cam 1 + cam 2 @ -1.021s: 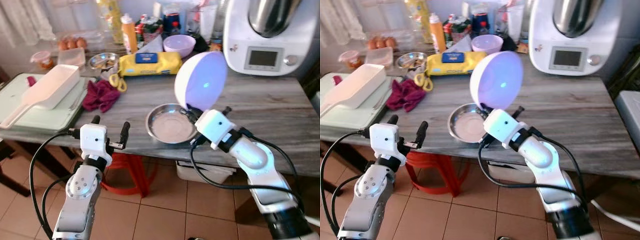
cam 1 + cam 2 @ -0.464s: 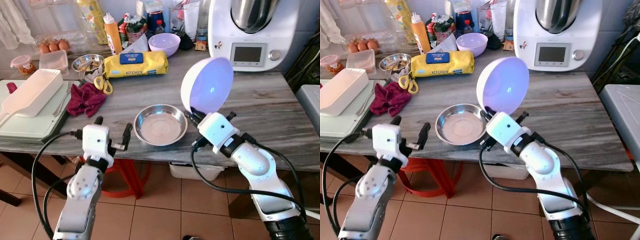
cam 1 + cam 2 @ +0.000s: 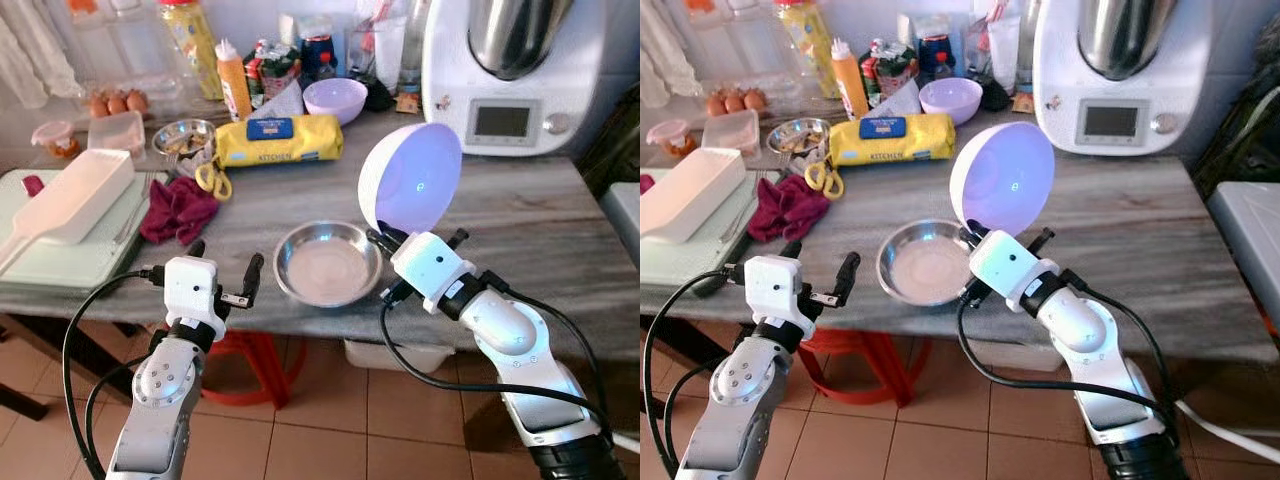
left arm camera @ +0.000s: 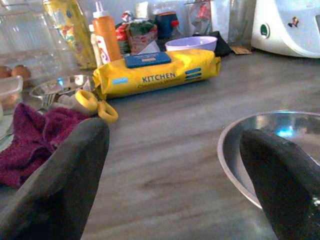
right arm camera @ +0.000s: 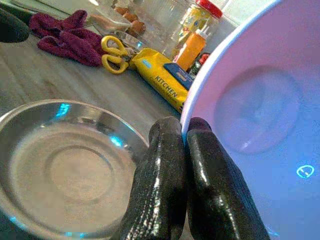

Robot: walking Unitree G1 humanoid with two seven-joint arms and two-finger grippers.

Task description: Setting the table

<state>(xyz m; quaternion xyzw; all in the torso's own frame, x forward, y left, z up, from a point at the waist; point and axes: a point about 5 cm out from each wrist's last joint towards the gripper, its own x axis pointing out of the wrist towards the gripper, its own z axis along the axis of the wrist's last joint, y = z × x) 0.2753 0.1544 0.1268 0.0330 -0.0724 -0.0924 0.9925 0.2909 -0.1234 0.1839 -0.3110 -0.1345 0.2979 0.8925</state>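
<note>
One lilac bowl (image 3: pixel 411 180) pinched sideways in right hand (image 3: pixel 385 238).

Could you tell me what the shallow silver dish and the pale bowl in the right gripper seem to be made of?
The shallow dish looks like polished metal, probably stainless steel: it mirrors bright highlights on its rim. The pale bowl, pinched at its rim by the right gripper, looks like smooth plastic or melamine with a soft gloss, lilac-white and opaque; glazed ceramic cannot be ruled out.
</note>
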